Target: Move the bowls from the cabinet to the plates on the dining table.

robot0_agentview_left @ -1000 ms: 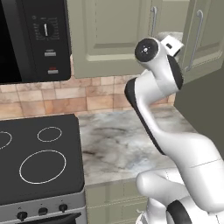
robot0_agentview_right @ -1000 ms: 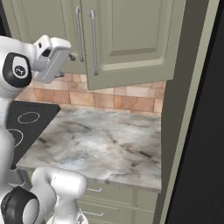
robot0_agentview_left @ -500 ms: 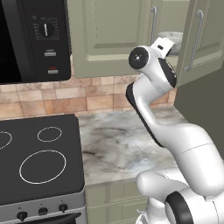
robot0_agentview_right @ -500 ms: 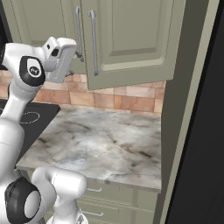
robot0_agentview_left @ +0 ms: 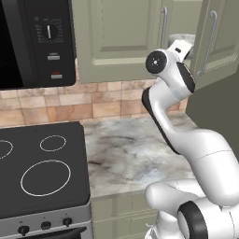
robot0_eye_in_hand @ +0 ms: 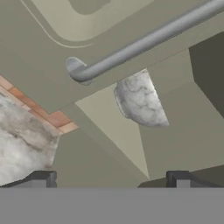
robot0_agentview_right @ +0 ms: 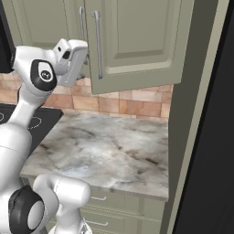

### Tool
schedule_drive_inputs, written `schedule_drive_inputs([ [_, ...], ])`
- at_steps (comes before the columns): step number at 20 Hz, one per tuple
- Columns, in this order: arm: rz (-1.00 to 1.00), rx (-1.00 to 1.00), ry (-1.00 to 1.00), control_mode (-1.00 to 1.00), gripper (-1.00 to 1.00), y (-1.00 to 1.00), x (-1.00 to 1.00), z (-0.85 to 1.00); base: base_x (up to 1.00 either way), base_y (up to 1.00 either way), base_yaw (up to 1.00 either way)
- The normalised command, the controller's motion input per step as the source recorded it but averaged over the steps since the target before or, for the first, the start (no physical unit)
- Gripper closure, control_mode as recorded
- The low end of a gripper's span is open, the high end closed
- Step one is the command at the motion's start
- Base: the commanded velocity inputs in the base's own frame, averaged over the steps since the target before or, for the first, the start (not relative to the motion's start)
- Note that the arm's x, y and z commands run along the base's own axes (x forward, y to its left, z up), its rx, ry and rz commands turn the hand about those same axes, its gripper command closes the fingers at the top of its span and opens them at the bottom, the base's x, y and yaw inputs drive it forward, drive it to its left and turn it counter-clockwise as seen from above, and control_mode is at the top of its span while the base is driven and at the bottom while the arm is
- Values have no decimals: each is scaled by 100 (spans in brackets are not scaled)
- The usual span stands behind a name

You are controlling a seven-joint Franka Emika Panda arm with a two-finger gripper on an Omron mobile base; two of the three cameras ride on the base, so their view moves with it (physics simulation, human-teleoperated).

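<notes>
A mottled grey bowl [robot0_eye_in_hand: 140, 99] stands on the shelf inside the sage-green cabinet [robot0_eye_in_hand: 52, 52], behind the gap between its doors. In the left base view, the bowl [robot0_agentview_left: 176, 37] peeks out just above my hand. My gripper [robot0_eye_in_hand: 111, 179] is open with nothing between its fingers, and it points roughly level at the bowl from outside the cabinet [robot0_agentview_left: 116, 32]. The right base view shows the gripper [robot0_agentview_right: 82, 57] raised beside the edge of the open door [robot0_agentview_right: 137, 41] and its long bar handle [robot0_agentview_right: 97, 43]. The plates and the dining table are out of view.
The open door's silver handle [robot0_eye_in_hand: 144, 41] crosses close above the gripper's line. Below lies a marble worktop [robot0_agentview_left: 126, 154] with a black stove [robot0_agentview_left: 42, 172] to its left and a microwave [robot0_agentview_left: 35, 42] above that. A dark tall panel [robot0_agentview_right: 205, 114] closes the right side.
The hand has shifted a little toward the gap between the cabinet doors, and the elbow has swung slightly. The jaws have stayed open.
</notes>
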Motion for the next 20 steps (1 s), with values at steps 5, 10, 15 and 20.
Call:
schedule_drive_inputs([
  [5,0,0,0,-100,-100,-35,5,0,0,0,0],
  [10,0,0,0,-100,-100,-39,-6,4,0,0,0],
  [15,0,0,-2,-100,-100,-48,-53,14,0,0,0],
  [20,0,0,-4,-100,-100,-46,-75,13,0,0,0],
])
